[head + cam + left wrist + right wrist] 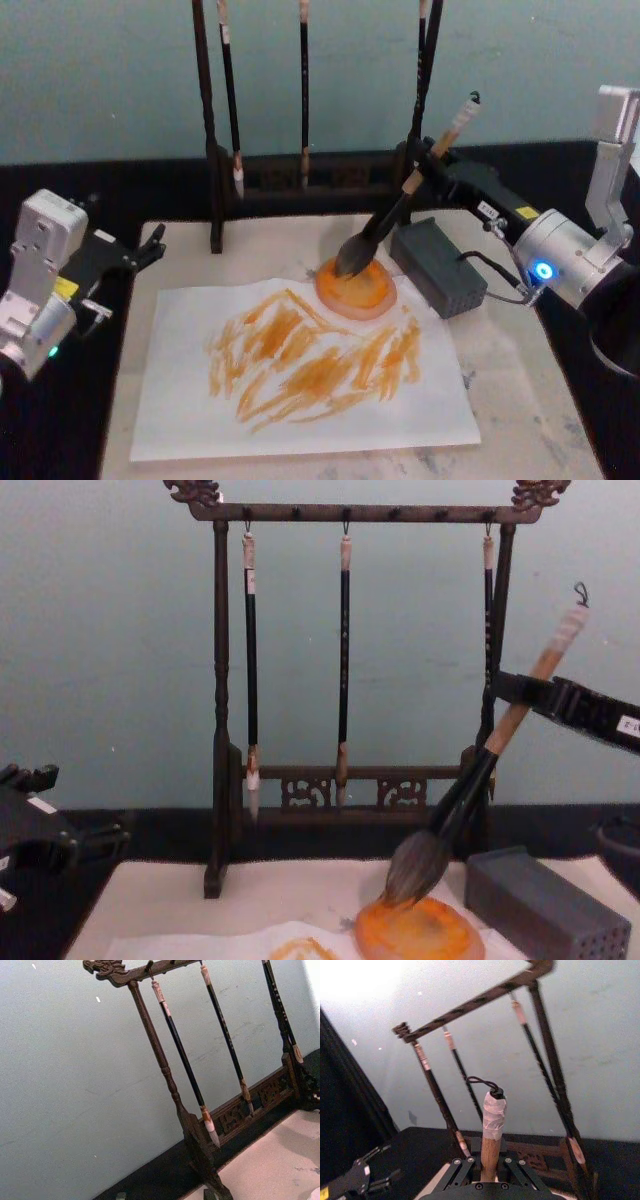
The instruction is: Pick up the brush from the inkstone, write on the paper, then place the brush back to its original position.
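Surface: cream mat (pixel 540 420) on a black counter (pixel 130 190), teal wall behind.
Brush (pixel 385 225): bristles on the inkstone (pixel 378 297) at the paper's (pixel 300 420) far edge; handle slants up toward the far right corner.
Right gripper (pixel 425 170): jaws pinching the handle.
Left gripper (pixel 125 275): left edge, jaws spread.
Room: grey block (pixel 440 265) just right; brush rack (pixel 300 180) behind.

No word, number or brand can be read. A white label (pixel 489 210) and a yellow label (pixel 524 213) are carried on the right arm (pixel 560 262), and a yellow sticker (pixel 65 288) on the left arm (pixel 38 300) (the print on each is too small to be deciphered).
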### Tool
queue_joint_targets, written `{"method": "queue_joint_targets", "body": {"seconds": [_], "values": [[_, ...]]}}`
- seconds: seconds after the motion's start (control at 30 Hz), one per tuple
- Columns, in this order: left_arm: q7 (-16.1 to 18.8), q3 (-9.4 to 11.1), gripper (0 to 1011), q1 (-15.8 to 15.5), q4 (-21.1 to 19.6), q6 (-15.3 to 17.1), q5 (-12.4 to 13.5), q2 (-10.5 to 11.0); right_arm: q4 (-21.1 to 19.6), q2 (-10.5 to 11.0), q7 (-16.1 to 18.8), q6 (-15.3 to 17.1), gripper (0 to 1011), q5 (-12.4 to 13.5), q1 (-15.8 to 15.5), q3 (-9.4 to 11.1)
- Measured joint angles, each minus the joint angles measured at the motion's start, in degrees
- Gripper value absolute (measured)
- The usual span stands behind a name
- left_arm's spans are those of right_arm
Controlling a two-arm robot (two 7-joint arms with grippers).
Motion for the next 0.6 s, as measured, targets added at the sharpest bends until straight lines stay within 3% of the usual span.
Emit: {"method": "queue_joint_targets", "body": {"seconds": [0.13, 0.6], "values": [[0.00, 0.00, 1001, 0.00, 0.00, 0.00, 0.00, 0.00, 2.99, -0.73, -0.54, 2.64, 169, 3.71, 1.55, 0.82], [0.00, 0.00, 1002, 0.00, 0.00, 0.00, 0.00, 0.00, 10.15, -1.46, -1.62, 6.28, 169, 9.20, 5.15, 1.23]]}}
